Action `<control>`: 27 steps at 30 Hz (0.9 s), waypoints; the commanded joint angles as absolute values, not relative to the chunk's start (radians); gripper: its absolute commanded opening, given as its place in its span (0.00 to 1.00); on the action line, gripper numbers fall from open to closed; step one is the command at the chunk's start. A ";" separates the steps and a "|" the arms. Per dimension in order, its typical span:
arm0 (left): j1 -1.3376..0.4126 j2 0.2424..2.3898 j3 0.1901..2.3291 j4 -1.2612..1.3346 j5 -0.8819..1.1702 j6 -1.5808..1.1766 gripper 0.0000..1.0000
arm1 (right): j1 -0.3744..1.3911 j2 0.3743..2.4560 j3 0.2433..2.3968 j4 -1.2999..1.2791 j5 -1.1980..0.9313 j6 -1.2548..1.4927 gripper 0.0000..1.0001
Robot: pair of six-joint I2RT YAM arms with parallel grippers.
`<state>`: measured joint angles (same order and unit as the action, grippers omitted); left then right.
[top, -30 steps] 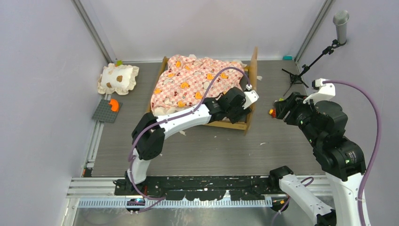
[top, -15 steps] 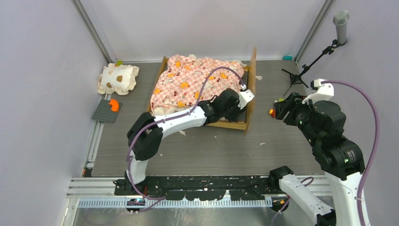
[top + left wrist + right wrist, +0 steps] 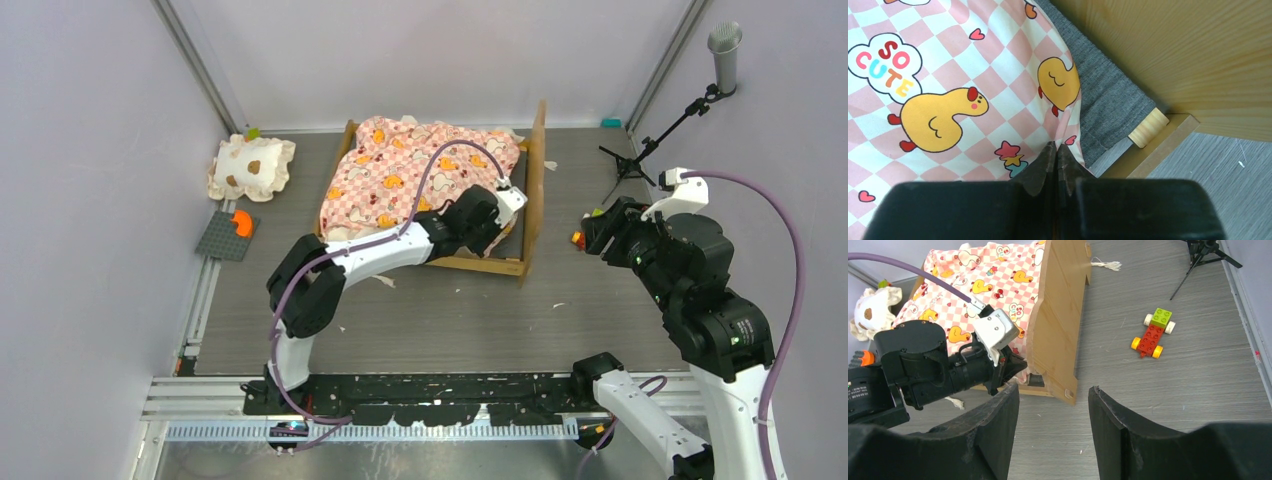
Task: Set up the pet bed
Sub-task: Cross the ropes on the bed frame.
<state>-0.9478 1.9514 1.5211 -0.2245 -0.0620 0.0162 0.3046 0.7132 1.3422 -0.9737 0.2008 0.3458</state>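
The pet bed's light-wood frame (image 3: pixel 539 165) stands mid-table, its headboard (image 3: pixel 1058 315) on the right. The pink checkered blanket (image 3: pixel 410 175) lies bunched toward the frame's left, leaving a strip of dark base (image 3: pixel 1108 100) bare beside the headboard (image 3: pixel 1188 55). My left gripper (image 3: pixel 1056 147) is shut on the blanket's edge (image 3: pixel 1068 125) near the front right corner, the cloth puckering into its fingertips. My right gripper (image 3: pixel 1054 390) hangs open above the bare table to the right of the bed, with nothing between its fingers (image 3: pixel 1113 415).
A cream spotted pillow (image 3: pixel 251 167) lies at the far left, with a grey brick plate (image 3: pixel 227 235) in front of it. A small brick car (image 3: pixel 1153 332) sits right of the headboard. A black tripod (image 3: pixel 640 150) stands at the back right.
My left gripper closed on the blanket edge and shifted slightly left and back along the bed. The right arm has not moved.
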 commanded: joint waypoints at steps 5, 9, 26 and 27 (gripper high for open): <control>-0.830 1.931 1.568 -0.210 0.145 -0.151 0.00 | 0.302 0.707 1.333 -0.961 0.211 0.332 0.58; -0.773 1.925 1.596 -0.191 0.238 -0.213 0.00 | 0.302 0.704 1.325 -0.944 0.171 0.293 0.58; -0.558 1.990 1.706 -0.105 0.468 -0.424 0.00 | 0.344 0.880 1.262 -0.708 -0.177 0.254 0.48; -0.551 1.992 1.709 -0.108 0.470 -0.423 0.00 | 0.368 0.910 1.269 -0.705 -0.172 0.233 0.48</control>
